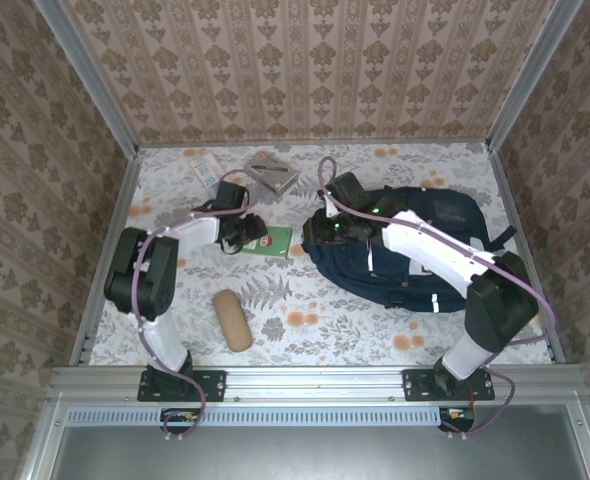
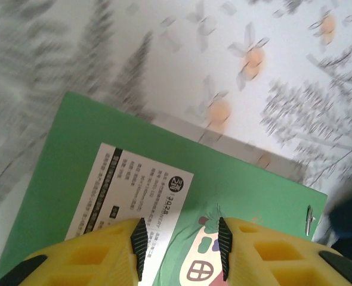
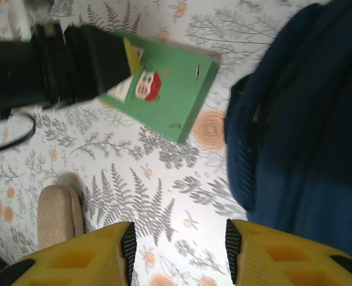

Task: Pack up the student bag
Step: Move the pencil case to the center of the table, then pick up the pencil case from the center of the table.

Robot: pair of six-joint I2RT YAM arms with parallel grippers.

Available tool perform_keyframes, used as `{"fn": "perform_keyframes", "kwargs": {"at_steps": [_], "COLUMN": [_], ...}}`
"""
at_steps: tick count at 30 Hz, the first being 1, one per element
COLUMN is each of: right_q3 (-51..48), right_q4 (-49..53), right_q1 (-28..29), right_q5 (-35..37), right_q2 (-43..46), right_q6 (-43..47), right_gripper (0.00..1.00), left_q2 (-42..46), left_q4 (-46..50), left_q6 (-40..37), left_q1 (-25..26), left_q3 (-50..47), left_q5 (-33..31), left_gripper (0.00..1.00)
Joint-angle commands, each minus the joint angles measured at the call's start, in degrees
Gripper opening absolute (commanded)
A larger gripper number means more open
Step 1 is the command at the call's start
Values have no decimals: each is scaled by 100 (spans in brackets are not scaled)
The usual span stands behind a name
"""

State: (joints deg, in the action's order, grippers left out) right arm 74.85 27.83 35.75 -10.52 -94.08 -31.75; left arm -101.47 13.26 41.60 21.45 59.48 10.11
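Though illegibly labelled, booklet (image 3: 170,101) flanks bag (image 3: 307,131).

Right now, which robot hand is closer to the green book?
Left. The left gripper is over the green book; the right gripper is apart from it, at the student bag.

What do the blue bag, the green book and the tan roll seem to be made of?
The student bag looks like matte fabric, probably synthetic: it slumps in soft folds. The green book seems smooth card or paper: flat, with a printed label and a staple. The tan roll looks like soft cloth or suede; I cannot tell which.
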Motion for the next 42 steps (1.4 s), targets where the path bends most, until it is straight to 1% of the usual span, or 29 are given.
{"fn": "perform_keyframes", "kwargs": {"at_steps": [1, 5, 9, 12, 17, 18, 23, 28, 29, 31, 33, 35, 38, 41, 42], "right_q3": [284, 433, 541, 624, 654, 638, 717, 888, 912, 943, 985, 1040, 1036, 888, 805], "right_q4": [-454, -565, -691, -768, -912, -966, -1106, -1145, -1150, -1221, -1248, -1220, -1295, -1692, -1986], "right_q1": [275, 471, 577, 654, 715, 731, 753, 770, 782, 783, 780, 784, 784, 784, 778], "right_q5": [-48, 98, 186, 215, 287, 281, 261, 210, 202, 157, 122, 96, -26, -294, -521], "right_q2": [-511, -1055, -1473, -1728, -1996, -2044, -2279, -2580, -2632, -2731, -2821, -2929, -3040, -3018, -2998], "right_q6": [-472, -790, -970, -1038, -1233, -1282, -1434, -1529, -1540, -1585, -1623, -1673, -1793, -1945, -2053], "right_gripper": [48, 49, 49, 48, 47, 47, 47, 46, 46, 46, 46, 46, 46, 45, 45], "left_q2": [554, 1228, 1753, 1876, 1653, 1570, 1251, 913, 887, 876, 892, 883, 857, 870, 875], "left_q4": [405, 363, 701, 807, 710, 669, 505, 351, 342, 296, 257, 208, 161, 104, 84], "left_q6": [655, 621, 86, -268, -741, -812, -969, -967, -949, -910, -875, -841, -795, -752, -750], "left_q1": [77, 130, 90, -108, -484, -533, -710, -730, -735, -730, -730, -726, -682, -635, -613], "left_q3": [-691, -984, -904, -981, -1175, -1199, -1279, -1315, -1330, -1393, -1452, -1511, -1562, -1622, -1626], "left_q5": [-351, -239, -447, -403, -168, -138, 4, 176, 187, 200, 232, 296, 378, 399, 421], "left_gripper": [42, 48, 52, 51, 47, 44, 37, 35, 35, 30, 30, 26, 26, 25, 25]}}
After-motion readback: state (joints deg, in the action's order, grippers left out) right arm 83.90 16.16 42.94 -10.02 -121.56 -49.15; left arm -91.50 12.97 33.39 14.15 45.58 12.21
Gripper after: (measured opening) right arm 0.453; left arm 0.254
